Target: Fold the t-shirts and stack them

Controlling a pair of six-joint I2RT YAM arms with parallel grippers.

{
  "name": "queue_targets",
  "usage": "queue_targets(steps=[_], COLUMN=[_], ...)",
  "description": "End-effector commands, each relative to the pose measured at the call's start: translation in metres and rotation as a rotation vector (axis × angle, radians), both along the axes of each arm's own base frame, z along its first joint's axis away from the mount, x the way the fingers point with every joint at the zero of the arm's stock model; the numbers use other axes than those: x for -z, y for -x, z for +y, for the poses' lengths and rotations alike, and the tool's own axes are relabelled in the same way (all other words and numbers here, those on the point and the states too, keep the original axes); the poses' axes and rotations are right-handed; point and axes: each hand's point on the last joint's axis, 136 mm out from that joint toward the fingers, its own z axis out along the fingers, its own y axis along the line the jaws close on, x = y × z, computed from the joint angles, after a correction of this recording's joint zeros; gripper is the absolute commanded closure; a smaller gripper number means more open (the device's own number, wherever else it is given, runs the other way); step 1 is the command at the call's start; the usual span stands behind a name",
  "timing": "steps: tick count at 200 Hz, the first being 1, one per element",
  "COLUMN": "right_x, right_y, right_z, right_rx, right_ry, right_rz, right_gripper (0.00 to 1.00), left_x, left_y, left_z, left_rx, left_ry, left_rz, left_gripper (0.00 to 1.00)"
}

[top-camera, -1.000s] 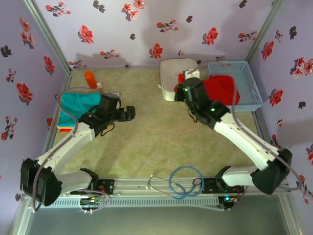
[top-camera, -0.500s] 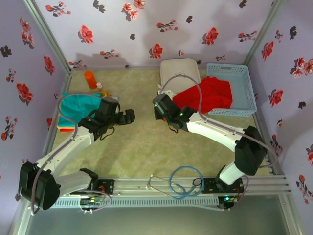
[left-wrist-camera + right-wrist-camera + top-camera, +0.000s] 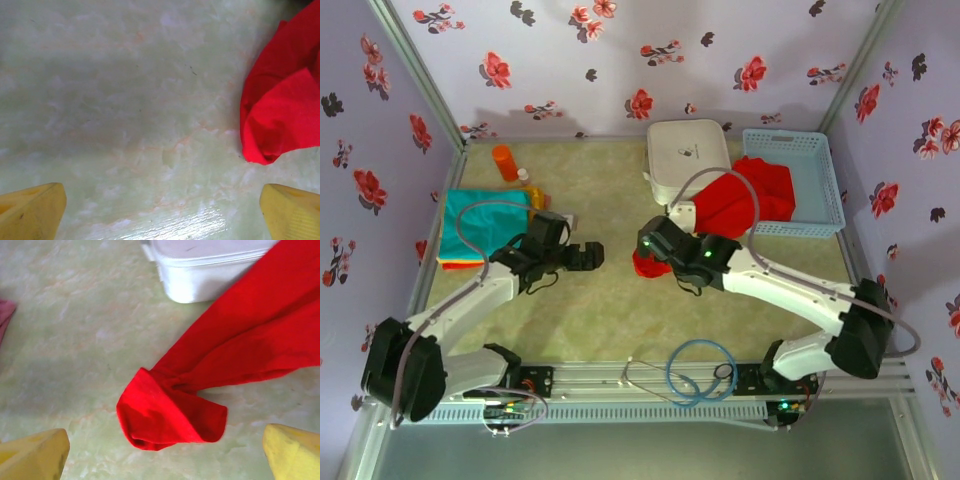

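The red t-shirt [image 3: 235, 350] is stretched from upper right to centre, its tip below the parted right claw [image 3: 164, 452].

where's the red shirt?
Top view, right of centre: bright red cloth t-shirt trails from the light blue lattice basket onto the table beside the white case.

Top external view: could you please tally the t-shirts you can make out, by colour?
Red t-shirt: 1, trailing from the basket onto the table
Teal t-shirt: 1
Orange t-shirt: 1, an edge under the teal one
Total: 3 clearly visible
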Motion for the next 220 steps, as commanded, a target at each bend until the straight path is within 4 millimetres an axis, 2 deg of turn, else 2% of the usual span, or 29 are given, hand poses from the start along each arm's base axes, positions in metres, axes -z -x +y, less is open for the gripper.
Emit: queue_targets(steps=[1,31,72,120,150,166,198,220], right_x=[-0.006,-0.008,-0.013,-0.004,-0.015,-0.016,-0.013,0.001], right_y=[0.006,0.013,0.023,0.026,0.028,0.026,0.017,0.011], right_z=[-0.036,-0.053,-0.080,-0.136,-0.166,-0.172,-0.165,-0.164], right_rx=[0.177,0.257,0.292,0.364,0.384,0.403,0.396,0.406], right_ry=[-0.002,-0.012,0.018,-0.046,-0.059,-0.074,-0.076,-0.055], right_rz=[0.000,0.019,-0.002,0.020,-0.007,0.020,0.089,0.105], right_gripper=[0.01,0.01,0.01,0.01,0.01,0.01,0.01,0.01], left_x=[-0.005,-0.003,-0.006,0.022,0.037,0.046,0.053,0.058], left_y=[-0.006,-0.011,-0.022,-0.030,-0.027,-0.031,-0.034,-0.036], left_z=[-0.020,-0.037,-0.087,-0.149,-0.185,-0.190,-0.183,-0.177], left_rx=[0.070,0.075,0.149,0.194,0.223,0.202,0.139,0.111], left_ry=[0.057,0.113,0.123,0.060,0.020,-0.017,-0.042,-0.086], left_rz=[-0.009,0.018,0.009,0.030,0.057,0.071,0.097,0.077], left_gripper=[0.00,0.00,0.00,0.00,0.00,0.01,0.08,0.19])
